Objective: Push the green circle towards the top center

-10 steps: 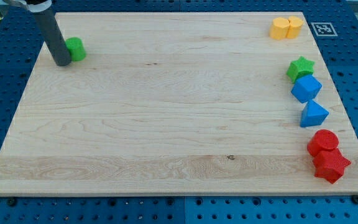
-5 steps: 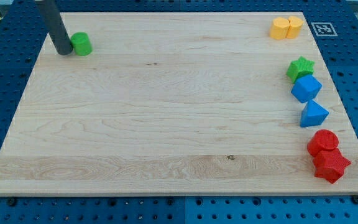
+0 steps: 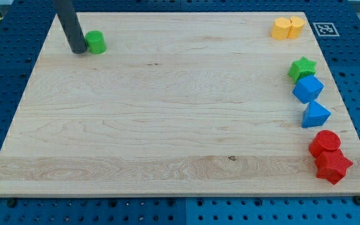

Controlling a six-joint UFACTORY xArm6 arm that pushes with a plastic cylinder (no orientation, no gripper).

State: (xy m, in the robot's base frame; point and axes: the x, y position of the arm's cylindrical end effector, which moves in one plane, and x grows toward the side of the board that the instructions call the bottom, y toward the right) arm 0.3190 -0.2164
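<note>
The wooden surface (image 3: pixel 167 112) fills most of the view, a pale board lying on a blue pegboard base (image 3: pixel 5 56) that shows around its edges. A small black-and-white marker tag (image 3: pixel 325 29) sits just off the board's top right corner.

The dark rod (image 3: pixel 70 25) comes down from the view's top at the upper left, slightly tilted. It is the only tool here: a plain rod with no jaws, so it holds nothing and has no width to set. My tip (image 3: pixel 79 50) rests on the board near its top left corner, touching or just beside the left side of the green circle (image 3: pixel 95 42).

The green circle stands upright near the top left of the board, close to the top edge, and well apart from every other block. It lies to the view's left of the top centre.

All other blocks line the right edge. Near the bottom right, a red star (image 3: pixel 334 166) lies touching a red cylinder (image 3: pixel 325 142) just above it. Above these, a blue triangle (image 3: pixel 316 115) sits just under a blue cube (image 3: pixel 308 89), and a green star (image 3: pixel 302 67) touches the cube's top. In the top right corner, two yellow blocks (image 3: pixel 288 27) stand pressed side by side; their exact shapes are hard to make out.
</note>
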